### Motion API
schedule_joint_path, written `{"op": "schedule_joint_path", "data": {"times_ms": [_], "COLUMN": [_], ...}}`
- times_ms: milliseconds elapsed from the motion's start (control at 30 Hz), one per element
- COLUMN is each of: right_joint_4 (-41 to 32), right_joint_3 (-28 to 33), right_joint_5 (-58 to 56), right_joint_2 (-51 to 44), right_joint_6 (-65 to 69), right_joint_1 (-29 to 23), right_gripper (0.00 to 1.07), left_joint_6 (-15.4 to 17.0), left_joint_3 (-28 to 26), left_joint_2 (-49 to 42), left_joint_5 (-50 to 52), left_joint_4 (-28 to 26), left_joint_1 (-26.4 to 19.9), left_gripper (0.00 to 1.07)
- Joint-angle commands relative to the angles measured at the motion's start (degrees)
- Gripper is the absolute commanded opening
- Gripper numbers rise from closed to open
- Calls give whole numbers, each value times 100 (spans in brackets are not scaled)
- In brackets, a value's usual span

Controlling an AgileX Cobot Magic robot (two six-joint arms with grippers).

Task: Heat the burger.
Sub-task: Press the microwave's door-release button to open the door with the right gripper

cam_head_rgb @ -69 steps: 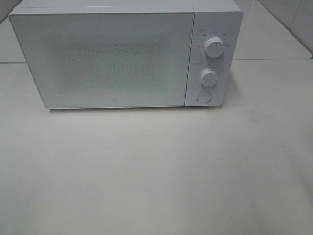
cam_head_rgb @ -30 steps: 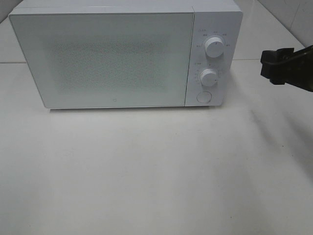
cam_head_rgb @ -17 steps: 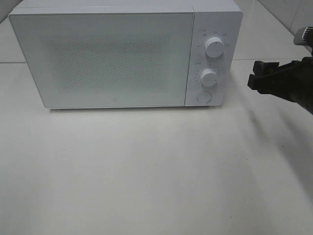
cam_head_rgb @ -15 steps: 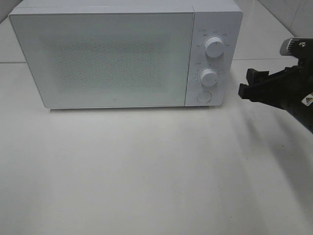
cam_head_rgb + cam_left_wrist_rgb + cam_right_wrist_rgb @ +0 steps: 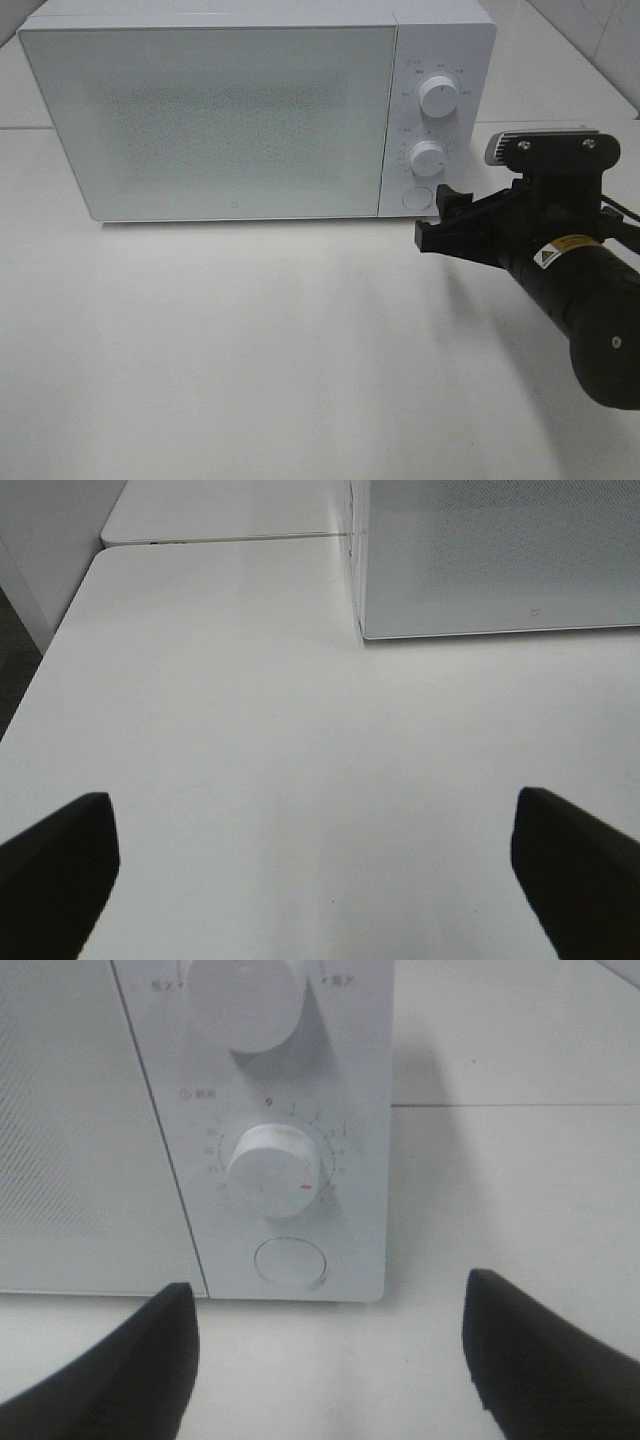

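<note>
The burger is not in view in any frame. A white microwave [image 5: 210, 120] stands at the back of the table with its door shut; it also shows in the left wrist view [image 5: 500, 560]. My right gripper [image 5: 435, 220] is open and empty, just in front of the microwave's control panel, close to the round button [image 5: 415, 197]. In the right wrist view the open gripper [image 5: 330, 1360] faces the lower knob [image 5: 272, 1170] and the button [image 5: 290, 1262]. My left gripper [image 5: 320, 880] is open and empty above the bare table, left of the microwave.
The upper knob [image 5: 438, 96] and lower knob [image 5: 427, 158] sit on the panel at the microwave's right. The white table [image 5: 250, 350] spreads in front. Its left edge [image 5: 40, 680] drops to a dark floor.
My right arm has come in from the right edge and moved left and down toward the microwave's panel. The microwave has not moved.
</note>
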State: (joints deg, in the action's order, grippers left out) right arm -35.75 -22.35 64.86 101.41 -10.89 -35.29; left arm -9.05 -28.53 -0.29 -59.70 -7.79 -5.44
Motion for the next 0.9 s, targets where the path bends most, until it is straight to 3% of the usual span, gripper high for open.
{"op": "schedule_joint_path", "data": {"times_ms": [33, 300, 500, 800, 833, 867, 900], "right_joint_4": [-143, -292, -286, -286, -286, -286, -286], "right_joint_3": [0, 0, 0, 0, 0, 0, 0], "right_joint_5": [126, 143, 138, 34, 34, 34, 17], "right_joint_2": [86, 155, 155, 155, 155, 155, 155], "right_joint_6": [-86, 166, 1369, 4532, 5317, 5317, 5993], "right_joint_1": [-189, -384, -384, -384, -384, -384, -384], "right_gripper": [73, 73, 69, 47, 40, 40, 31], "left_joint_6": [6, 6, 6, 6, 6, 6, 6], "left_joint_3": [17, 17, 17, 17, 17, 17, 17], "left_joint_2": [-120, -120, -120, -120, -120, -120, -120], "left_joint_5": [29, 29, 29, 29, 29, 29, 29], "left_joint_4": [-46, -46, -46, -46, -46, -46, -46], "left_joint_1": [-11, -11, -11, -11, -11, -11, -11], "left_gripper": [100, 100, 100, 100, 100, 100, 100]}}
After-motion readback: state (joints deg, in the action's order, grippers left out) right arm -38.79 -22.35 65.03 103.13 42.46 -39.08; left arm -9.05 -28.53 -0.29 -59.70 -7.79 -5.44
